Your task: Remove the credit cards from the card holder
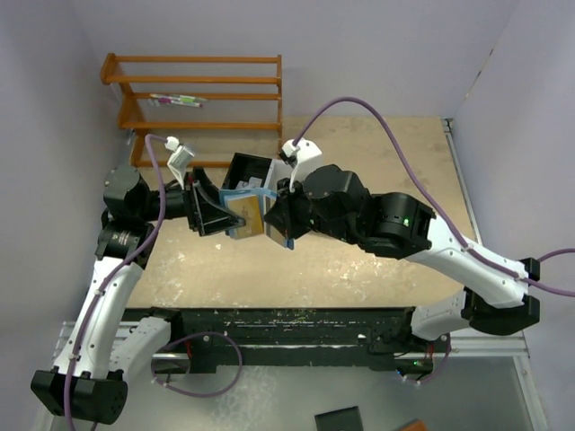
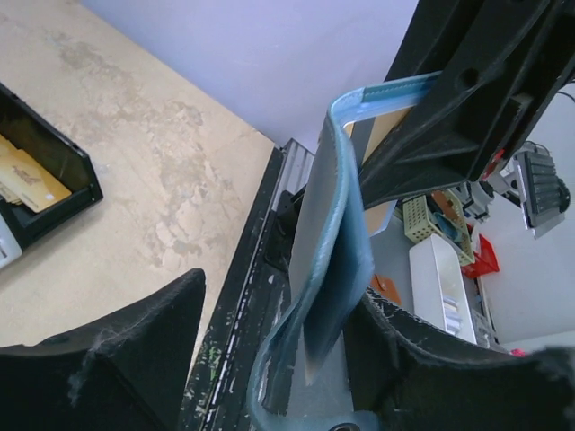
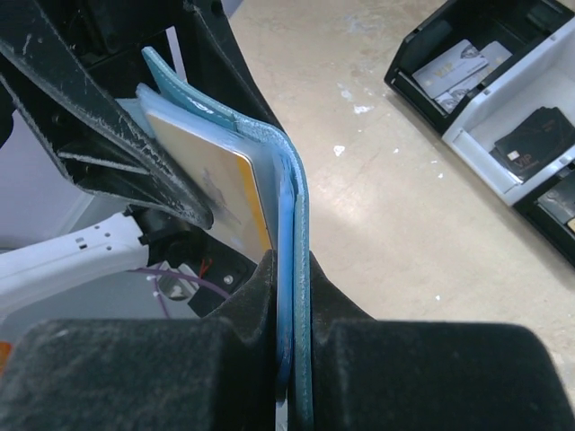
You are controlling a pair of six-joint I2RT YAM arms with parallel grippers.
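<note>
- Blue folding card holder (image 3: 298,233): soft, matt, leather-like skin with a stitched edge
- Gold-tan rectangular card (image 3: 216,180): smooth, glossy plastic
- Pale beige table top (image 3: 404,224): matt, worn, flecked with white scuffs
- Orange slatted rack (image 1: 198,80): varnished wood, slight sheen

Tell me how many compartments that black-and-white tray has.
3. The far black compartment holds grey cards, the white middle compartment holds a dark card, and the near black compartment is cut off by the frame, contents mostly hidden.
</note>
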